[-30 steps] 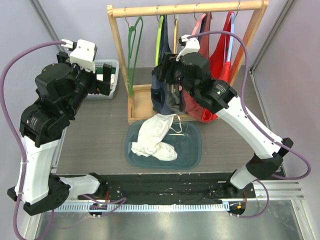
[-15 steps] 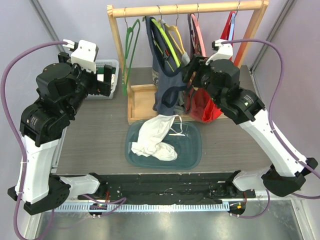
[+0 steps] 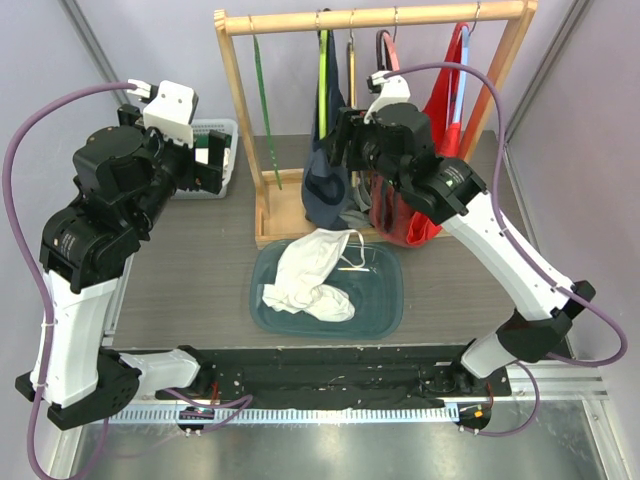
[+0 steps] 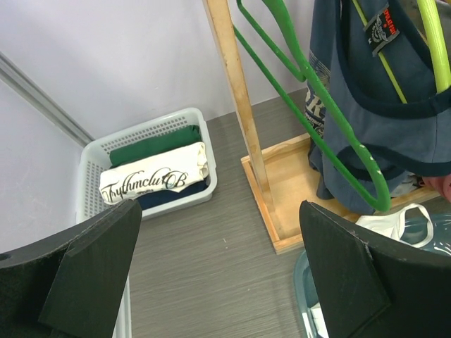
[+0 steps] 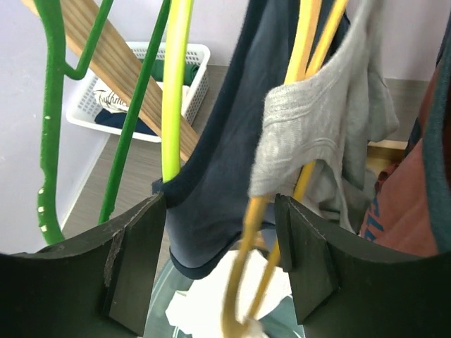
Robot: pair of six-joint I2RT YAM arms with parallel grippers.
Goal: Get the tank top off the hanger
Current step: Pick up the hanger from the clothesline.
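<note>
Right gripper (image 5: 220,264) spread, the grey tank top (image 5: 317,123) on its yellow hanger (image 5: 306,35) between the fingers (image 5: 134,267); left gripper (image 4: 218,267) spread wide, white basket (image 4: 151,124) ahead.

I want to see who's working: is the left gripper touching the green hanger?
Apart. Left wrist view: the green hanger hangs well beyond the left gripper's open, empty fingers.

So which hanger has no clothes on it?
The dark green hanger, next to the rack's left post. It hangs bare; the lime hanger beside it carries a navy tank top.
</note>
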